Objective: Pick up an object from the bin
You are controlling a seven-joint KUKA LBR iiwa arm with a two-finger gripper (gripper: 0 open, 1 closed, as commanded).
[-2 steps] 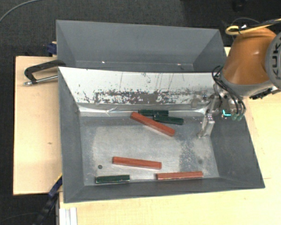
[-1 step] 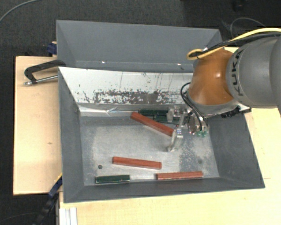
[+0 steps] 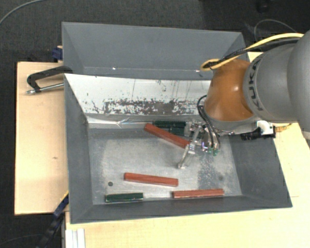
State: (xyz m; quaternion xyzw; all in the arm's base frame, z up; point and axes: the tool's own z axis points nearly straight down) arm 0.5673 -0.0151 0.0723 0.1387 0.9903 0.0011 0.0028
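Where the arm (image 3: pixel 284 81), with its orange cover (image 3: pixel 227 94) and cables (image 3: pixel 258 43), hangs over the back right of the bin (image 3: pixel 77 154), much is hidden. The gripper (image 3: pixel 188 155) is a tangle of metal and wire below the cover, and I cannot tell whether it is apart or together. Its tip sits at the right end of a red bar (image 3: pixel 163 134). That end is lost under the metal, so I cannot say if the two touch.

This red bar lies near the back wall. Its long axis slants from upper left, by the wall, down to lower right, toward the gripper. Just behind it two green bars lie together along the foot of the wall, their right ends also covered by the arm.

Counted, I see three red bars and three green. The second red bar (image 3: pixel 151 179) lies toward the front, nearly level from left to right. The third red bar (image 3: pixel 198 193) lies just to its right, along the front wall. The third green bar (image 3: pixel 124 197) lies at the front left. All three are well apart from the gripper. A dark speck (image 3: pixel 110 184) near the front left is too small to make out.
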